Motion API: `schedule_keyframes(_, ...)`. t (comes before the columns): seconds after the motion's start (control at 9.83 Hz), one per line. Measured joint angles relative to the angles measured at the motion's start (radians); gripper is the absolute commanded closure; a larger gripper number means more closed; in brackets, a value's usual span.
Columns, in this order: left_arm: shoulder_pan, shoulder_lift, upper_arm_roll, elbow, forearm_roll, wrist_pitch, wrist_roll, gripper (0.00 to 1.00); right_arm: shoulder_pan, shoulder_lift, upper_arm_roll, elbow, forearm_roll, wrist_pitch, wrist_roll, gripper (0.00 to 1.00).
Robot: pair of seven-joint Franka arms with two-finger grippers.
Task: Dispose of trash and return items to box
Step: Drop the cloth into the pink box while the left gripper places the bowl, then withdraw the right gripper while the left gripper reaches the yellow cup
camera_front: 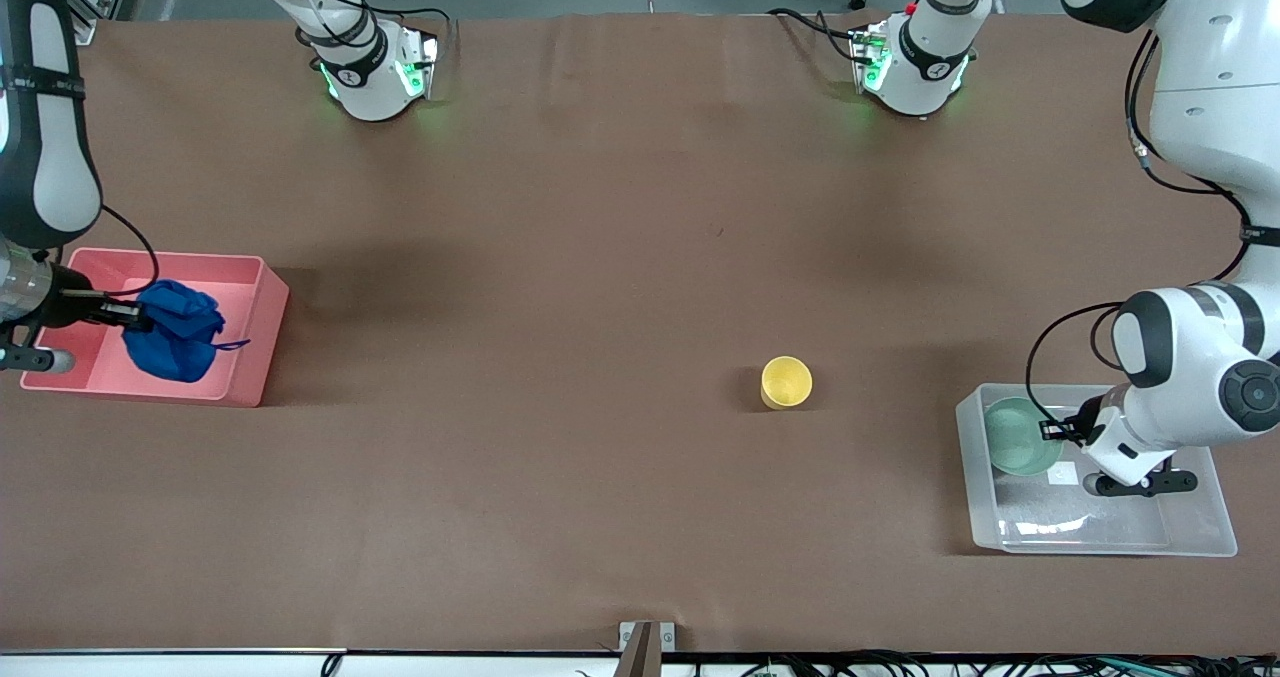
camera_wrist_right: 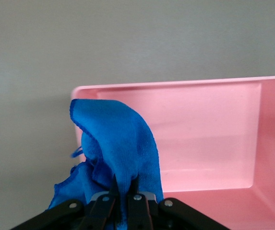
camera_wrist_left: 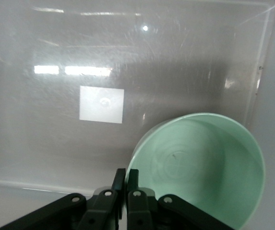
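Observation:
My left gripper (camera_front: 1052, 429) (camera_wrist_left: 126, 171) is shut on the rim of the pale mint-green bowl (camera_front: 1015, 437) (camera_wrist_left: 204, 167) and holds it inside the clear plastic box (camera_front: 1100, 547) (camera_wrist_left: 55, 143). I cannot tell if the bowl touches the box floor. My right gripper (camera_front: 130, 314) (camera_wrist_right: 125, 178) is shut on the deep blue wad of trash (camera_front: 178, 342) (camera_wrist_right: 118, 143), which hangs over the pink bin (camera_front: 250, 357) (camera_wrist_right: 199, 124). The yellow cup (camera_front: 786, 382) stands upright on the brown table, between the bin and the box, closer to the box.
The pink bin sits at the right arm's end of the table and the clear box at the left arm's end. A white square sticker (camera_wrist_left: 101, 104) lies on the box floor. The two arm bases (camera_front: 375, 72) (camera_front: 915, 67) stand along the table's back edge.

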Motion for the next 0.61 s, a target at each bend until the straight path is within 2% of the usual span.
schedule_keyframes(0.1,0.000,0.005,0.000,0.002,-0.001,0.008,0.000,0.00,-0.026,0.022,0.000,-0.023,0.000,0.057,-0.034,0.90)
schedule_keyframes(0.31,0.000,0.004,-0.001,0.033,0.001,0.017,0.007,0.00,-0.050,0.075,0.000,-0.044,0.000,0.116,-0.054,0.85)
schedule_keyframes(0.41,0.000,-0.004,-0.001,0.064,0.003,0.017,0.021,0.00,-0.050,0.095,0.001,-0.044,0.000,0.129,-0.054,0.78)
schedule_keyframes(0.51,-0.001,-0.023,-0.004,0.084,0.004,0.015,0.024,0.00,-0.050,0.113,0.003,-0.044,0.000,0.146,-0.054,0.65)
schedule_keyframes(0.61,-0.004,-0.055,-0.018,0.091,0.004,-0.004,0.024,0.00,-0.050,0.127,0.006,-0.044,0.000,0.160,-0.054,0.40)
